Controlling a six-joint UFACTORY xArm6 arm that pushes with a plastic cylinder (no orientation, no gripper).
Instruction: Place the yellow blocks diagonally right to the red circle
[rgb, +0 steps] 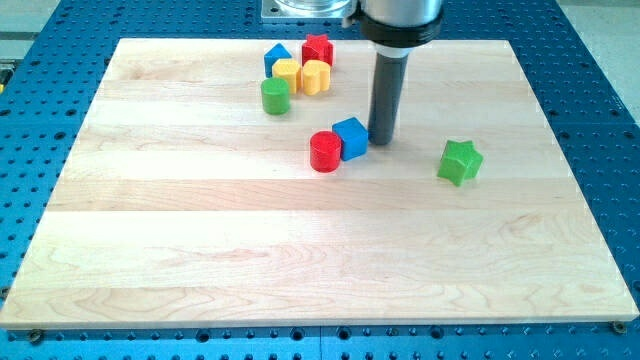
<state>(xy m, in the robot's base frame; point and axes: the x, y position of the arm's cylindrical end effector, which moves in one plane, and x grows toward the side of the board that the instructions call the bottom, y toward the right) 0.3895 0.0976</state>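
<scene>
While the yellow blocks are still lying far from their goal, the red circle (325, 152) is being taken as the landmark for everything. Well to its right, the green star (460, 162) is sitting alone. Touching its right side, the blue cube (350, 138) is being crowded by my tip (380, 141), a bare rod with nothing to spread or pinch. Up and left of it, the green cylinder (275, 97), the two yellow blocks (302, 76), the blue block (277, 57) and the red star (318, 48) are clustered. Judged from this, the tip is best being routed behind the yellows, steered clear of neighbours.
</scene>
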